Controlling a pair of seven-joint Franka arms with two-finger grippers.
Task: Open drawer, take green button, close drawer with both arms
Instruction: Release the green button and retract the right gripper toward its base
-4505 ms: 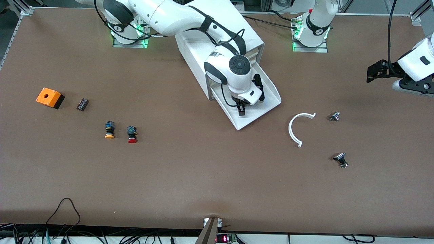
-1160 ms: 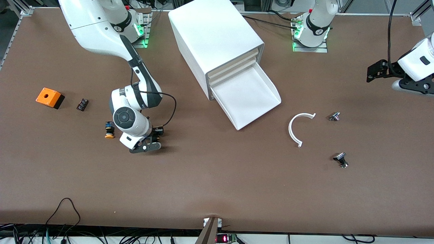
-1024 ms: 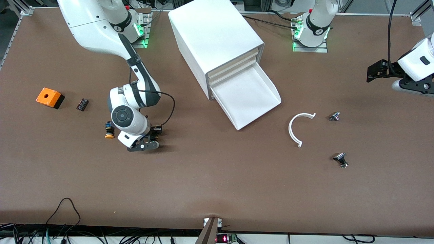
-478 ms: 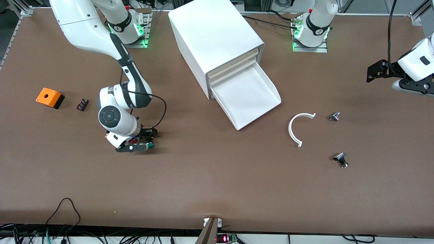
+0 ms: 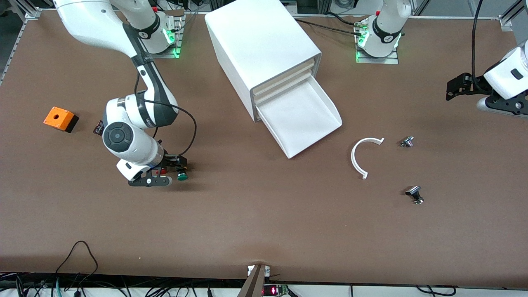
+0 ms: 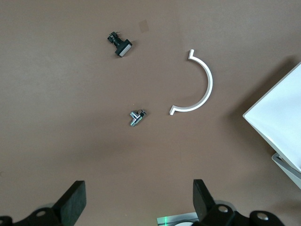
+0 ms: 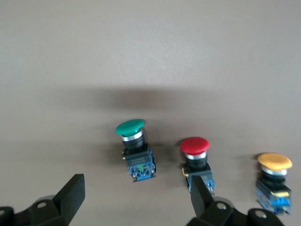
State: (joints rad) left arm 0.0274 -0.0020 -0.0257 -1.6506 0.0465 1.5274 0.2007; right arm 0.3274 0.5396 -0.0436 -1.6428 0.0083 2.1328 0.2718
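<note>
The lowest drawer (image 5: 303,117) of the white cabinet (image 5: 264,45) is pulled out and looks empty. The green-capped button (image 5: 181,176) lies on the table, toward the right arm's end from the cabinet, beside the red-capped button (image 5: 163,170). In the right wrist view the green button (image 7: 135,148), the red one (image 7: 196,160) and the yellow one (image 7: 274,181) lie in a row. My right gripper (image 5: 171,165) is open and empty just above them (image 7: 136,202). My left gripper (image 5: 453,87) waits, open and empty, over the left arm's end of the table (image 6: 137,202).
An orange box (image 5: 60,119) and a small black part (image 5: 98,128) lie toward the right arm's end. A white arc (image 5: 363,156), a small metal part (image 5: 407,141) and a black part (image 5: 414,194) lie toward the left arm's end. The drawer's corner shows in the left wrist view (image 6: 282,117).
My right gripper went from the drawer to the table beside the red button, let go of the green button and drew away toward the right arm's end. The left arm has not moved.
</note>
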